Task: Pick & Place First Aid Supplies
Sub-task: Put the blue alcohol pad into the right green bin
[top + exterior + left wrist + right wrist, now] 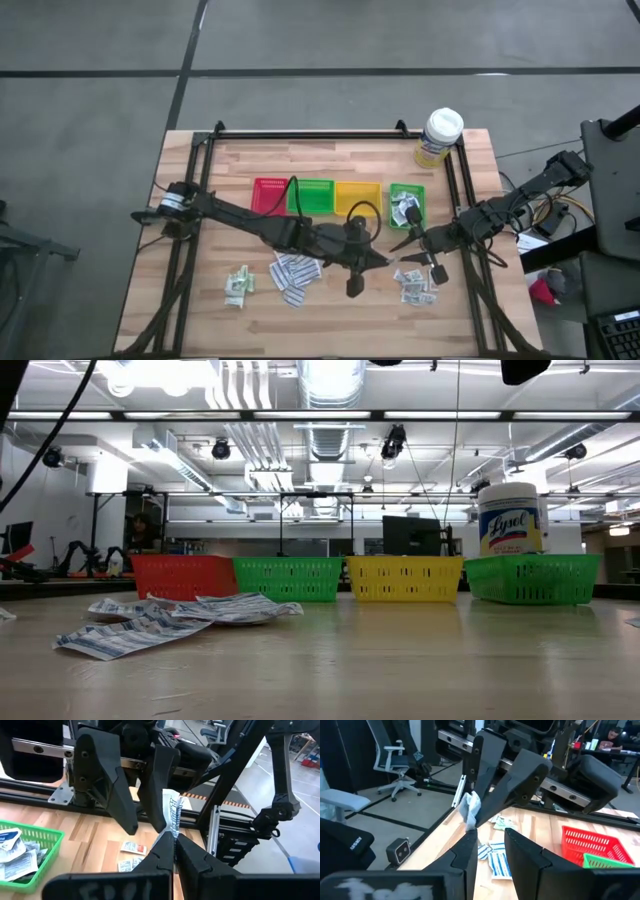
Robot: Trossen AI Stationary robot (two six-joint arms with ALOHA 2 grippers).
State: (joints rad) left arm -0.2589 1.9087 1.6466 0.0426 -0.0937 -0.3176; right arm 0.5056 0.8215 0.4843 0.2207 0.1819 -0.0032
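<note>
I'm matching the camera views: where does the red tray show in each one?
High view: red tray, left end of the row.
Low view: left of centre.
Left wrist view: not in it.
Right wrist view: right edge.
Shared landmark: the green tray beside it.

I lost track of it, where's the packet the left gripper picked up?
The packet is pinched in the left gripper, raised mid-table between the arms, with the right gripper still partly open beside it.
</note>
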